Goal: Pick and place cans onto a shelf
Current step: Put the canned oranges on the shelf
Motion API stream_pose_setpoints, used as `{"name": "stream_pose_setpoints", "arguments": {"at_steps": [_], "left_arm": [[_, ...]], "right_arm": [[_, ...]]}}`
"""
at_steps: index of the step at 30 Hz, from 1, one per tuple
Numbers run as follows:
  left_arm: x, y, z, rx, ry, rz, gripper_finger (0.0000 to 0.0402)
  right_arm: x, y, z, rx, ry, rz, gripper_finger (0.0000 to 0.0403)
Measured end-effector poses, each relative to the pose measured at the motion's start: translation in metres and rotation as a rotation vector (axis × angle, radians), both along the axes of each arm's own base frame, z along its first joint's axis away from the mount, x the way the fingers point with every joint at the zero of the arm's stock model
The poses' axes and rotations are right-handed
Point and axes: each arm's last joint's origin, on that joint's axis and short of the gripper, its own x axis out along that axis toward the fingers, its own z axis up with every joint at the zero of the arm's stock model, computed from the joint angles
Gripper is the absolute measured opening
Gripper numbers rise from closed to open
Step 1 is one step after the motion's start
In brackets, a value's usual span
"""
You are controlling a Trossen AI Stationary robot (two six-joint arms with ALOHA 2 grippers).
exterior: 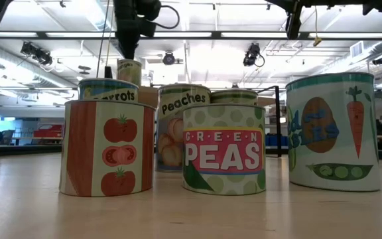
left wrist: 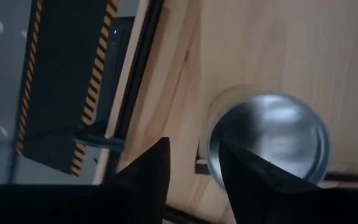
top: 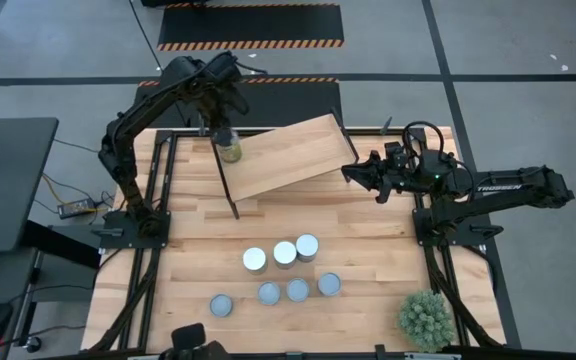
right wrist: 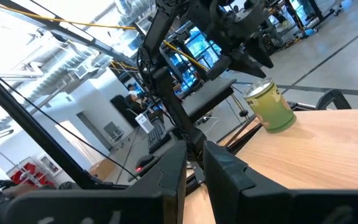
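The shelf (top: 288, 155), a light wood plank on thin black legs, stands at the table's far side. One can (top: 228, 148) with a yellowish-green label stands upright on the shelf's far left corner; it also shows in the right wrist view (right wrist: 270, 107). My left gripper (top: 220, 118) is open just above that can (left wrist: 266, 137), its fingers clear of it and a little off to one side. Several more cans (top: 285, 252) stand on the tabletop nearer the front. My right gripper (top: 350, 172) is at the shelf's right corner, its fingers (right wrist: 229, 168) nearly together. My right gripper stands level at the shelf's right corner (top: 343, 165), pointing toward the table's left. I cannot tell whether it touches the plank.
A spiky green plant ball (top: 426, 318) sits at the table's near right corner. In the low view the labelled cans (exterior: 224, 149) fill the foreground. The shelf's black leg (top: 230, 195) comes down on the table in front of the left arm.
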Motion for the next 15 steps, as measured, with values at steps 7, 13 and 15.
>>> {"name": "stream_pose_setpoints", "arguments": {"at_steps": [7, 13, 15], "left_arm": [[-0.004, 0.005, -0.001, -0.048, -0.033, -0.070, 0.0142], [-0.009, 0.010, -0.002, -0.069, -0.032, -0.066, 0.0142], [-0.010, 0.009, -0.002, -0.085, -0.036, -0.070, 0.0142]], "right_arm": [[0.000, 0.000, 0.000, 0.003, -0.001, 0.000, 0.0062], [0.000, 0.000, 0.000, 0.003, -0.001, 0.000, 0.0062], [0.000, 0.000, 0.000, 0.003, -0.002, 0.000, 0.0062]]}}
